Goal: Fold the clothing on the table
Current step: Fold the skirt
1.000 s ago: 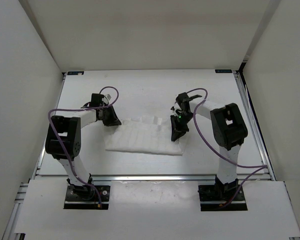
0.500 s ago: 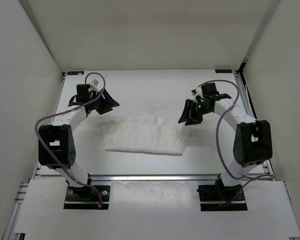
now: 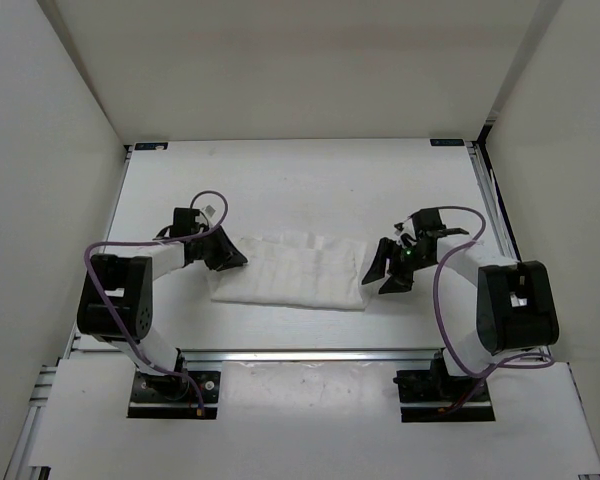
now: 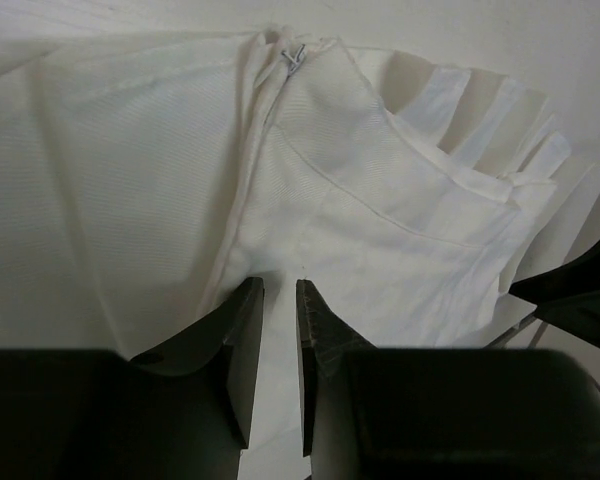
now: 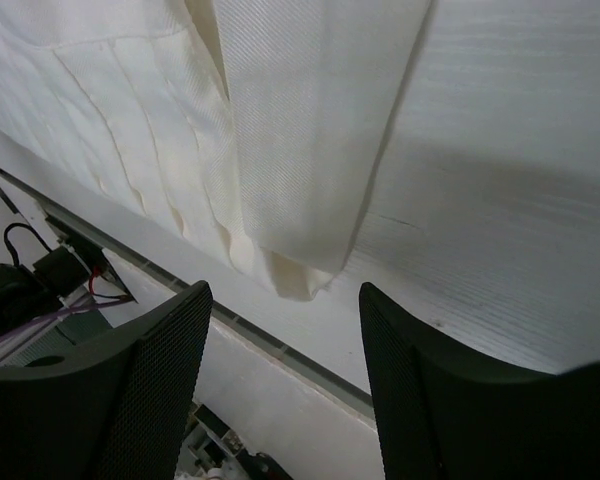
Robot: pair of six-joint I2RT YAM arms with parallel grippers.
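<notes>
The left arm has come back to the clothing [image 3: 295, 272] since half a second ago, when it stood a little away from it. The clothing itself has kept its place and its shape. It lies flat on the table [image 3: 300, 180] as a folded band between the two arms. Its long axis runs from left to right, so one short end faces each arm.

We see the left pincer [image 3: 235, 259] at the left end of the clothing, with its tips over the far corner of that end. Its fingers [image 4: 235, 340] stand narrow, with only a thin slit between them. No fabric is caught in the slit, and the cloth spreads out ahead of them.

The right pincer [image 3: 382, 274] is just beside the right end of the clothing, at the near corner, and does not touch it. Its fingers [image 5: 145, 400] stand wide and empty, and a folded corner of the fabric lies ahead in the line between them.

We judge that each end belongs to the arm on its own side. The right pincer must go leftward along the long axis to reach its corner. The left pincer is already over the cloth and needs only to take an edge.
</notes>
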